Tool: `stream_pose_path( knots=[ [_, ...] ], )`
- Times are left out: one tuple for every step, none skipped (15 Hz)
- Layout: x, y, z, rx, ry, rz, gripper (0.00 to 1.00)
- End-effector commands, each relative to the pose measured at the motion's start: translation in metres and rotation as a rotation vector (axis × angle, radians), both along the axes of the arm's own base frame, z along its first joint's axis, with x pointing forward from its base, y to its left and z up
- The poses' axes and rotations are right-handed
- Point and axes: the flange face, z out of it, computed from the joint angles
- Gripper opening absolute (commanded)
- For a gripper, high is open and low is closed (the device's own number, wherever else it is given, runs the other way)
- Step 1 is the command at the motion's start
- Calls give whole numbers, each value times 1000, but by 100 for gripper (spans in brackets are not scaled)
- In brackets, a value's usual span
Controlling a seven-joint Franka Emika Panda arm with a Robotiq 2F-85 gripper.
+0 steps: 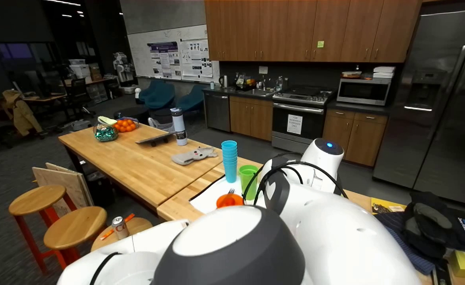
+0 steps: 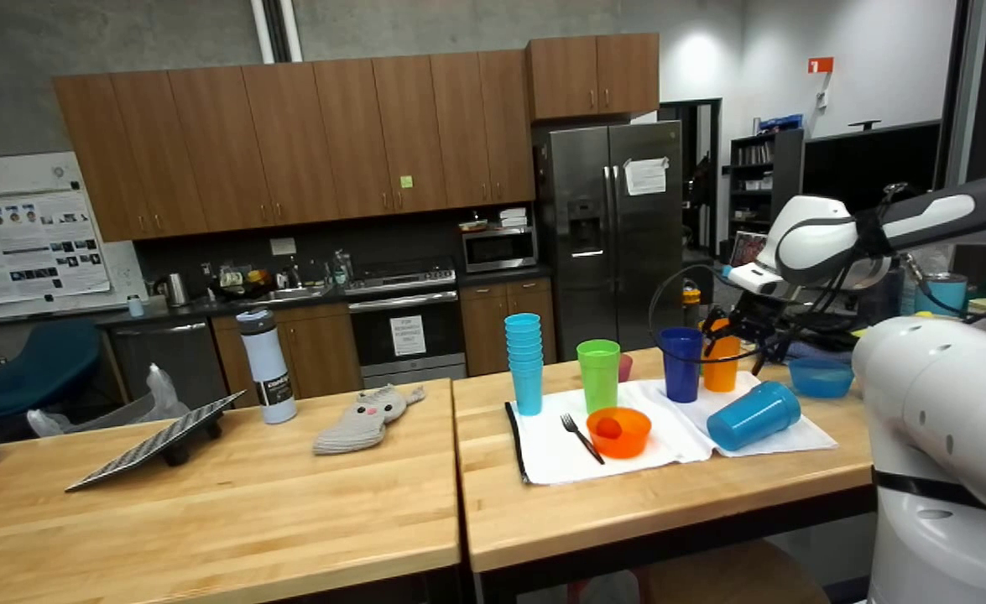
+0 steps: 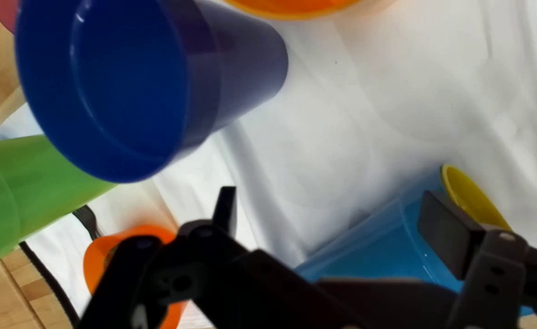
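My white arm [image 2: 946, 220] extends through both exterior views, wrist [image 2: 816, 242] bent; I have the pincer [image 3: 334, 219] aimed downward, its two dark fingers [image 3: 449, 233] parted wide, tips well apart.

in an exterior view, cloth [image 2: 553, 460] lies on table [image 2: 534, 507]. cup stack [image 2: 524, 369] stands at the cloth's left end. bowl [image 2: 629, 438] sits on the cloth, just right of fork [image 2: 585, 441]. tipped cup [image 2: 754, 417] lies at the right end, right of and before two upright cups [image 2: 691, 377]. on the adjoining table [image 2: 291, 503], bottle [image 2: 267, 367] stands left of soft toy [image 2: 362, 425].
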Motion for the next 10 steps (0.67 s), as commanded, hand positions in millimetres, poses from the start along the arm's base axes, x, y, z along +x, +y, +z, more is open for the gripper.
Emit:
stream_pose_path(
  knots=[
    [38, 21, 22, -52, 9, 8, 100],
    [49, 25, 27, -58, 8, 15, 100],
    [61, 33, 33, -62, 11, 19, 100],
    [71, 42, 36, -62, 16, 18, 100],
    [86, 47, 41, -63, 26, 16, 100],
    [97, 52, 46, -67, 35, 20, 100],
    [109, 61, 50, -70, 38, 17, 100],
    [122, 67, 56, -72, 41, 21, 100],
    [137, 71, 64, -71, 46, 26, 100],
    [150, 78, 67, -69, 51, 29, 100]
  ],
)
